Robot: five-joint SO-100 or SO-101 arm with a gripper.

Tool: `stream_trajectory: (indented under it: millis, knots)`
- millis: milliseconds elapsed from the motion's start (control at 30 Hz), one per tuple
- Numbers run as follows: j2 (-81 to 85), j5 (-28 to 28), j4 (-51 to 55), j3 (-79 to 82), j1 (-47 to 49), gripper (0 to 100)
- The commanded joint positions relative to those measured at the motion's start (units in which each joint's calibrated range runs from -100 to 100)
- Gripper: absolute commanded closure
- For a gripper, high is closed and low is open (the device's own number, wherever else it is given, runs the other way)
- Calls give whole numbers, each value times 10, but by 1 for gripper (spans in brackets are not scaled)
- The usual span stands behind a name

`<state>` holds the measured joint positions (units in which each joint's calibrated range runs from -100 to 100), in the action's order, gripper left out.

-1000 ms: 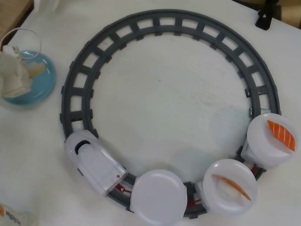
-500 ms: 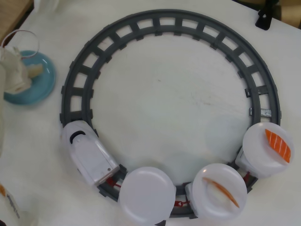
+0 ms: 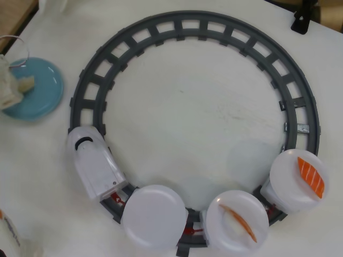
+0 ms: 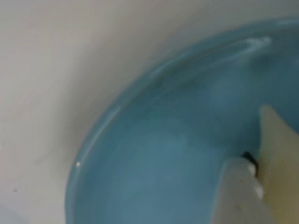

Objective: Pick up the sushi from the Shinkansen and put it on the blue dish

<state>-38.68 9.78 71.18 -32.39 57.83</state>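
The blue dish (image 3: 45, 88) sits at the far left of the table in the overhead view. My gripper (image 3: 16, 88) hangs over its left part, shut on the pale cream sushi (image 3: 25, 83), which sticks out toward the dish's middle. In the wrist view the dish (image 4: 154, 154) fills the frame from very close. The cream sushi (image 4: 280, 163) and a whitish finger (image 4: 238, 196) enter at the lower right, just above the dish floor. The white Shinkansen (image 3: 95, 167) stands on the track at the lower left; the white plate (image 3: 154, 215) behind it is bare.
The grey circular track (image 3: 193, 24) fills the middle of the table. Two further white plates ride on it at the lower right, one (image 3: 237, 220) with an orange-topped piece and one (image 3: 297, 179) with a striped salmon piece. A black clamp (image 3: 300, 21) sits at the top right.
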Motion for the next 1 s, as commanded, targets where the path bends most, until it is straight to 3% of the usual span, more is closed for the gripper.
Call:
stream_trajectory:
  millis: [0,233,633,800,967]
  knots:
    - [16,-9,3,-17,3,79]
    - [23,-13,33,-42,3,77]
    - [135,-27,275,-213,26,78]
    - [239,-51,281,-167,25,78]
    - [395,-73,268,-12,57,78]
